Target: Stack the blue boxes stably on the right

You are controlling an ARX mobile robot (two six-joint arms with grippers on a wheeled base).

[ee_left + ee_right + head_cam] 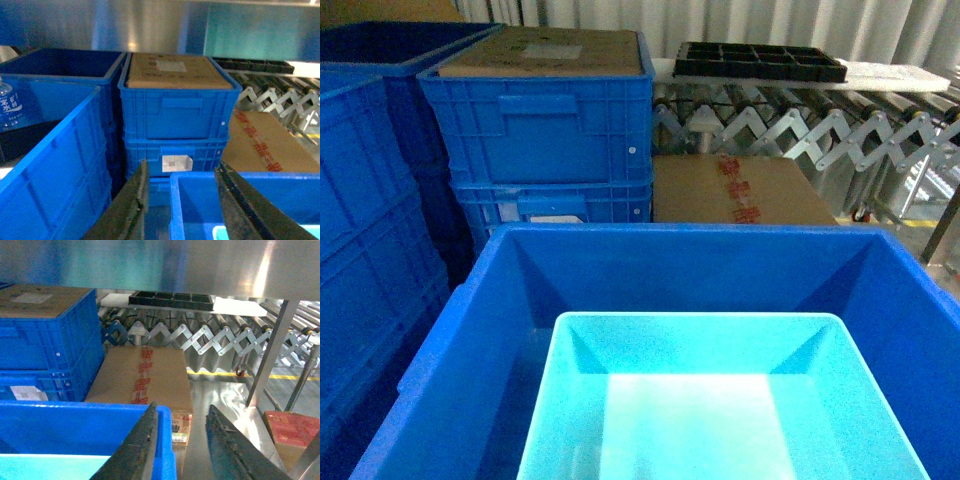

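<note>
A light turquoise tub (pixel 720 325) sits nested inside a larger dark-blue crate (pixel 670 236) right in front of me. Neither gripper shows in the head view. In the left wrist view my left gripper (pixel 181 165) is open, its two fingers (pixel 135 205) standing on either side of the crate's left wall (pixel 175 200); a corner of the tub (pixel 220 231) shows inside. In the right wrist view my right gripper (pixel 183 406) is open astride the crate's right wall (pixel 167 440), the inner finger close against it. The tub (pixel 50 467) shows at the bottom left.
Stacked blue crates (pixel 540 130) stand at the back left, the top one holding a cardboard box (pixel 550 50). Another cardboard box (pixel 740 190) lies behind the crate. A black compartmented tray (pixel 760 62) rests on a roller conveyor (pixel 820 125). A red box (pixel 295 427) sits on the floor at right.
</note>
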